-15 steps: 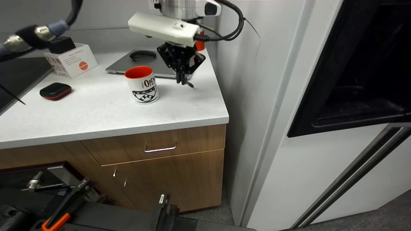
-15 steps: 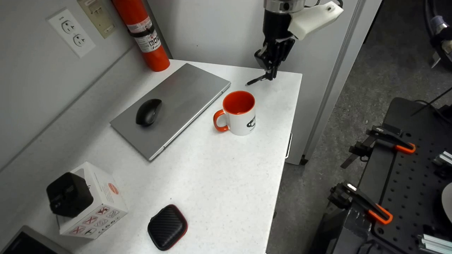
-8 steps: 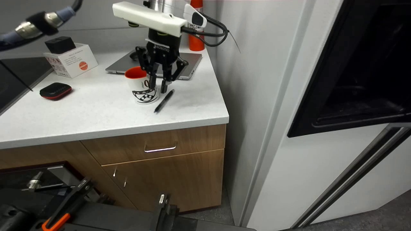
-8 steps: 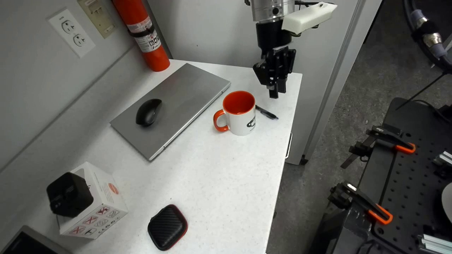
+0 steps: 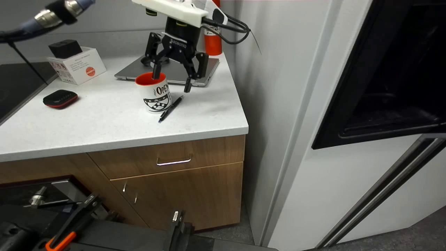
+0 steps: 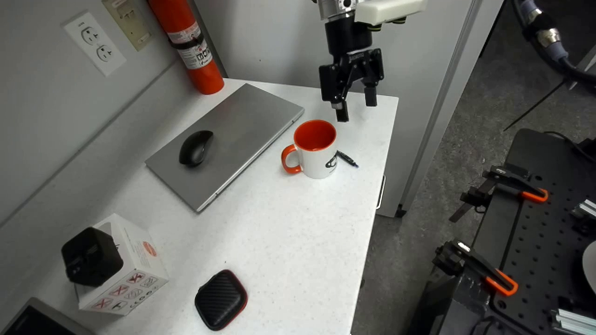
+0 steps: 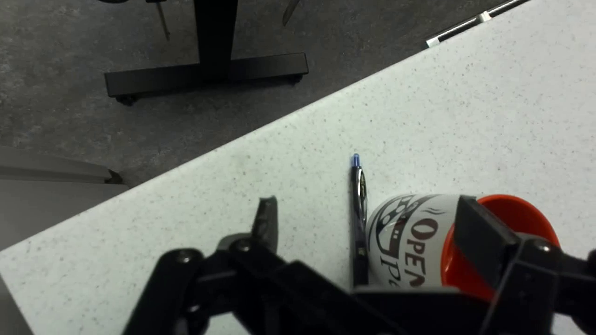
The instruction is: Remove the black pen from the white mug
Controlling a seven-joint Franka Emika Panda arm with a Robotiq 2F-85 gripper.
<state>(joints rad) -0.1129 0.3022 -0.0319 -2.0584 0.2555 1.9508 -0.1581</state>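
Note:
The black pen point(image 5: 170, 108) lies flat on the counter, close beside the white mug point(image 5: 155, 96); whether they touch I cannot tell. In the wrist view the pen point(image 7: 359, 209) has its blue end pointing up the picture, its lower part hidden by the gripper. The mug point(image 6: 321, 160) stands upright, and its red inside shows nothing in it in an exterior view. My gripper point(image 6: 356, 106) is spread wide above the counter, nothing between its fingers. In the wrist view one of the fingers point(image 7: 482, 232) overlaps the mug's red rim.
A closed grey laptop point(image 6: 233, 135) with a black mouse point(image 6: 195, 148) on it lies behind the mug. A white box point(image 5: 85, 66), a black case point(image 6: 221, 300) and a red fire extinguisher point(image 6: 193, 51) stand further off. The counter's front edge point(image 5: 195, 134) runs near the pen.
A second ago the gripper was shut on the pen right of the mug. It has let go and opened wide; the pen dropped to the counter and shifted toward the mug, and the gripper rose.

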